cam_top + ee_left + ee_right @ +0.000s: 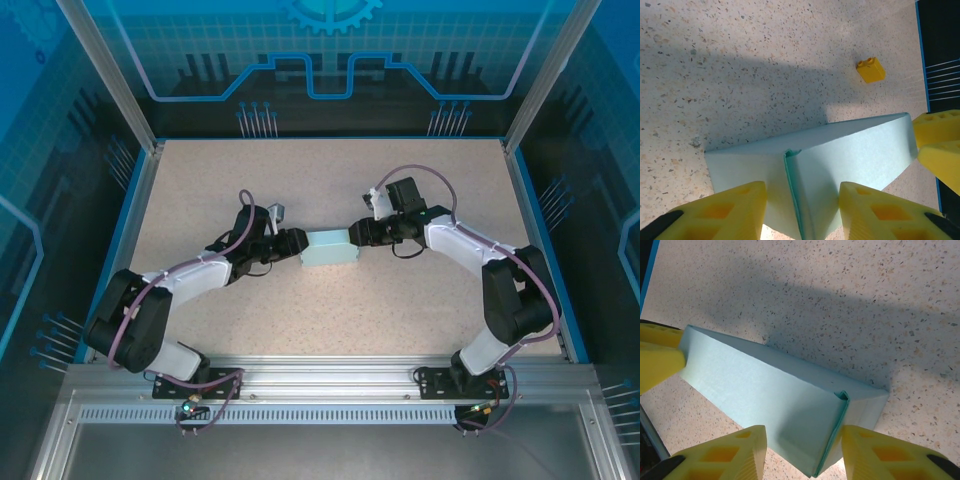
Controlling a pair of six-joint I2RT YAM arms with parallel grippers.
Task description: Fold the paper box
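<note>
The paper box (328, 250) is a pale light-blue closed rectangular shape lying mid-table between the two arms. My left gripper (298, 245) is at its left end and my right gripper (356, 234) at its right end. In the left wrist view the box (850, 150) runs away from the camera, and the left gripper (802, 187) has its yellow fingers (730, 212) closed against the two faces beside a folded seam. In the right wrist view the right gripper (804, 430) clamps the other end of the box (755, 385), with its fingers (875, 455) against the sides.
A tiny orange-yellow block (871, 69) lies on the speckled tabletop (300, 180) beyond the box. Blue rails (135, 210) edge the table on left and right, with a metal frame (320, 375) along the near side. The opposite gripper's fingers (940, 145) show past the box's far end.
</note>
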